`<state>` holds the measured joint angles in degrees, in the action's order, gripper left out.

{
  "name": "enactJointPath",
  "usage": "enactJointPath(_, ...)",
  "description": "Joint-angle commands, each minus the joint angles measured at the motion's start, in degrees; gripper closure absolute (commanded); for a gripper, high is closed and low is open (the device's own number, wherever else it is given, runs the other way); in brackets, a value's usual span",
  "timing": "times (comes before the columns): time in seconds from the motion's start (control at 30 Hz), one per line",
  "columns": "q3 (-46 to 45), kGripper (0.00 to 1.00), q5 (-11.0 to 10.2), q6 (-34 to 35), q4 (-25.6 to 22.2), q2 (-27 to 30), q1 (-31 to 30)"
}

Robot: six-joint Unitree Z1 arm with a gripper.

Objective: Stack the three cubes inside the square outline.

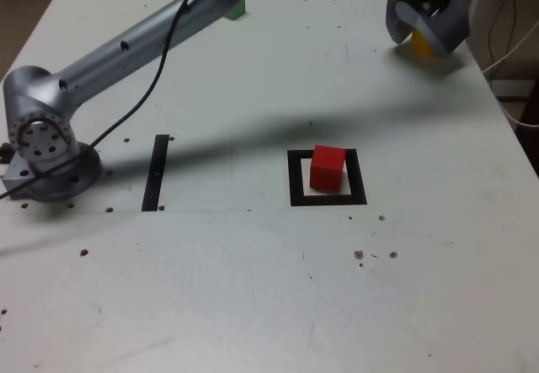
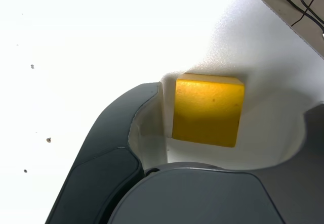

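Shows white, flat table (image 1: pixel 210 289). At its far corner, exterior view's right, has jaws spread wide, gripping nothing, astride small solid yellow cube (image 2: pixel 207 113) resting there. Probably light, stiff, slightly slippery; take squarely by opposite side faces, mid-height.

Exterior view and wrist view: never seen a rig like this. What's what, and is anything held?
The machine is a single robot arm with a gripper at its end. The exterior view looks down from off the arm; the wrist view comes from a camera on its wrist.

On the white table are a red cube inside a black square outline, a black strip, and a green cube, partly hidden by the arm. The yellow cube sits between the open jaws, gaps either side: nothing is held.
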<state>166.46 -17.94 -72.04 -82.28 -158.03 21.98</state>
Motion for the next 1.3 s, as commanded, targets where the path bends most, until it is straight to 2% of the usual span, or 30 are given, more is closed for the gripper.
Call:
enactJointPath(0.0,3.29,0.26,0.43,-0.12,0.3,-0.3,0.13)
enactJointPath(0.17,3.38,0.32,1.43,0.08,-0.28,-0.38,0.51)
enactJointPath(0.27,3.56,0.4,2.13,0.43,-0.76,-0.32,0.66)
enactJointPath(0.4,3.97,0.6,5.03,0.67,-0.6,-0.34,0.83)
enactJointPath(0.53,4.32,0.7,7.56,0.71,-0.18,-0.39,1.0)
enactJointPath(0.67,4.39,0.71,8.07,0.98,-0.12,-0.5,1.05)
enactJointPath(1.0,4.58,0.72,7.16,2.26,-0.36,-1.14,1.22)
enactJointPath(1.27,7.14,0.72,6.84,3.0,-2.75,-0.42,0.81)
